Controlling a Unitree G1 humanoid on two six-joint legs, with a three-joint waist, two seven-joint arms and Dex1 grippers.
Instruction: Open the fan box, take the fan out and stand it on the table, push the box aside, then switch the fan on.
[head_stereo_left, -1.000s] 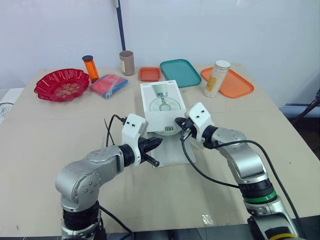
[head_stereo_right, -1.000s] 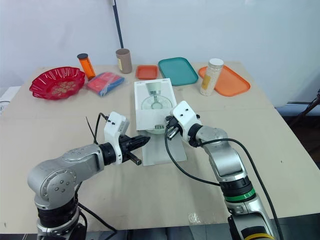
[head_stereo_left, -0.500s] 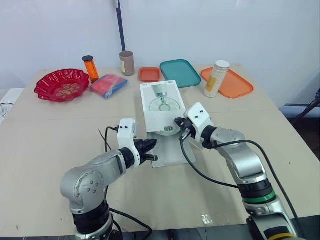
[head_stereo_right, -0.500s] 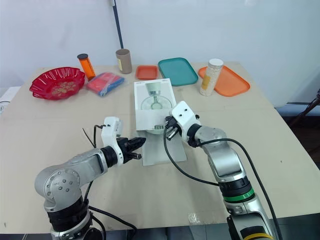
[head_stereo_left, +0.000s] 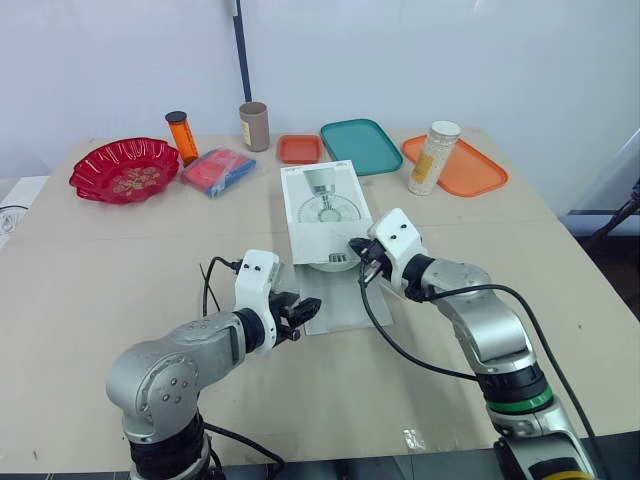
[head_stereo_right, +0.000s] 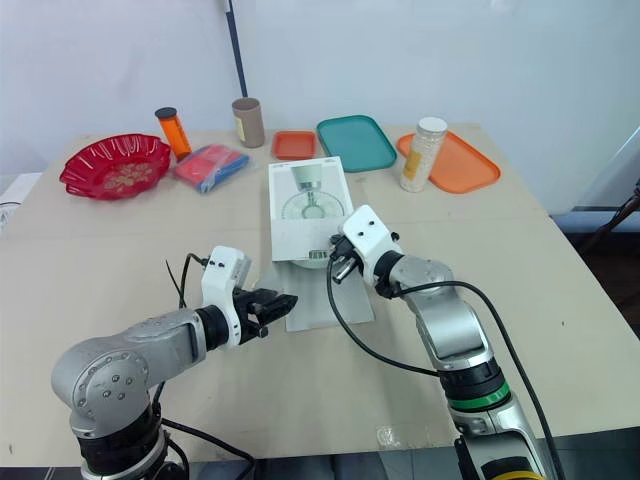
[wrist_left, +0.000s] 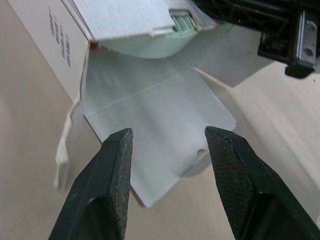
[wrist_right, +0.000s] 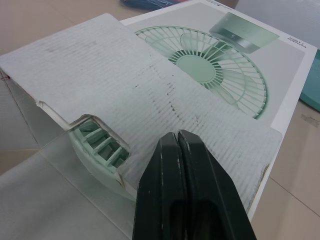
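On the worktop (head_stereo_left: 120, 250) the fan box (head_stereo_left: 322, 205) gapes, fan (wrist_right: 95, 142) still inside — my left hand (head_stereo_left: 305, 310) spread empty, right hand (wrist_right: 177, 136) closed.

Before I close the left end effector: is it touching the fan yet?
Apart. The left wrist view shows the open left end effector short of the fan, with the box flap lying flat between them.
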